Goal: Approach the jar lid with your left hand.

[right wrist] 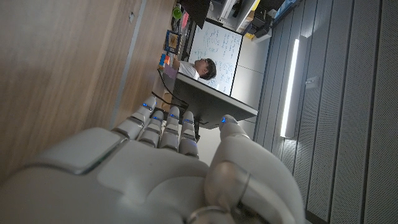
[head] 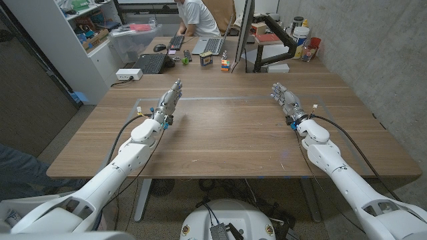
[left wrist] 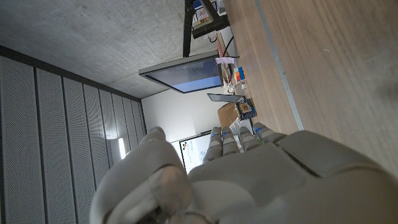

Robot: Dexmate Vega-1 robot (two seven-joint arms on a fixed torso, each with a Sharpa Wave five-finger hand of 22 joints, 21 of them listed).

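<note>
Jar lid: can't tell where it sits, no view gives you a clear look at it. Your left hand [head: 170, 100] is over the table [head: 227, 143] on its left side w/ fingers stretched out toward the far edge, holding nothing; in the left wrist view the hand [left wrist: 261, 180] is likewise extended and empty. Right hand [head: 285, 100] mirrors it on the right side, fingers out, nothing in them, same in its wrist view [right wrist: 155, 174]. Between the hands is bare wood, crossed by a thin tape line [head: 220, 99]. Beyond the far edge are a keyboard [head: 150, 63], laptop [head: 212, 45], Rubik's cube [head: 226, 65] and a seated person [head: 197, 17]. A concrete wall [head: 373, 60] runs just beside the table's right edge.
</note>
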